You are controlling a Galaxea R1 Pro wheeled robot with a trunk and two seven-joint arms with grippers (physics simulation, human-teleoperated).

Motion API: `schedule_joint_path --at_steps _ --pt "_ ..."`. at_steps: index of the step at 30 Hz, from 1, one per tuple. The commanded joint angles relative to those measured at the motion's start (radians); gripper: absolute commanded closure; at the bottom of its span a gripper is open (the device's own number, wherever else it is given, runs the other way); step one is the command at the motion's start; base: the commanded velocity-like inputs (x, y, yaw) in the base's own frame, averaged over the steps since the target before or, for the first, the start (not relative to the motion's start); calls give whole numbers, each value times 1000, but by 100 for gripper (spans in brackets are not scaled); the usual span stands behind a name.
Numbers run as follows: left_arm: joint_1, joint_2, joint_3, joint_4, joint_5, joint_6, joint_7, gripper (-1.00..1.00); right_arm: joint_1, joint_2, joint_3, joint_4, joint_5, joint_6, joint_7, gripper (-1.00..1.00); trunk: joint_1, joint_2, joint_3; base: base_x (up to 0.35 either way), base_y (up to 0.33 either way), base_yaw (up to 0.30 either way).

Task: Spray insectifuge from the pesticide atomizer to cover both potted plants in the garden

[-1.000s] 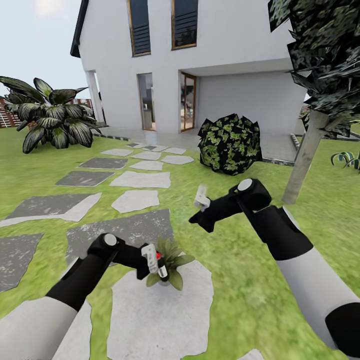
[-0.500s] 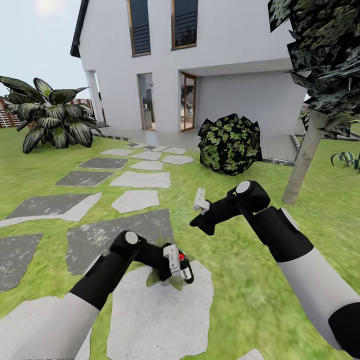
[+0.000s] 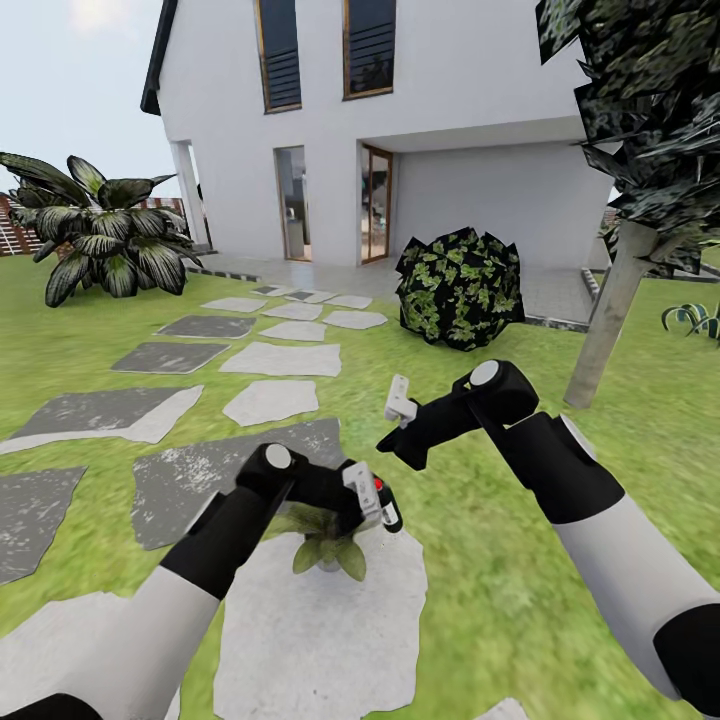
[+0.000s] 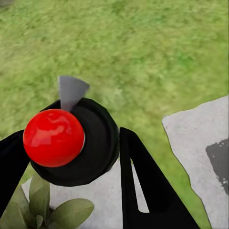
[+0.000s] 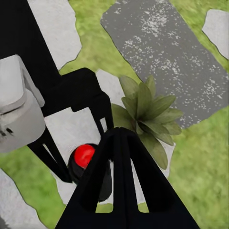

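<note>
My left gripper (image 3: 385, 510) is shut on the pesticide atomizer (image 3: 380, 490), whose red button and black neck (image 4: 90, 143) sit between the black fingers (image 4: 143, 181). A grey wedge sticks out from its head. The bottle's body is partly hidden. It hangs just above and right of one potted plant (image 3: 325, 545), a low green rosette on a pale stepping stone (image 3: 320, 630). The right wrist view looks down on that potted plant (image 5: 145, 112) and the atomizer (image 5: 85, 155). My right gripper (image 3: 392, 452) hovers higher up, its fingers pressed together and holding nothing.
Grey and pale stepping stones (image 3: 240, 470) run over the lawn toward the white house (image 3: 400, 130). A round dark bush (image 3: 460, 288) stands ahead, a big dark-leaved shrub (image 3: 105, 240) at far left, a tree trunk (image 3: 605, 320) at right.
My left arm has carried the atomizer to the right and slightly up, from the plant's left side across it to its upper right. The right arm has barely shifted.
</note>
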Motion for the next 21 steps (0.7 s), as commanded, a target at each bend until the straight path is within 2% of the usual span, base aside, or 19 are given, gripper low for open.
schedule_joint_path --at_steps 1,10,12,15,21 --pt "-1 -2 0 -1 -4 13 -3 100 -1 0 1 -1 7 8 7 100 0 0 -1 0 0 0" --pt "-3 -2 6 -10 -3 22 6 100 -2 -6 1 -1 8 8 7 100 0 0 -1 0 0 0" --pt "-3 0 17 -11 -3 21 6 100 -2 -7 1 -1 8 8 7 100 0 0 -1 0 0 0" --pt "-15 4 61 -13 -2 18 0 100 -2 -8 1 -1 8 8 7 100 0 0 -1 0 0 0" --pt "-28 6 81 -14 -2 19 -2 100 -2 -9 0 -1 8 7 7 100 0 0 -1 0 0 0"
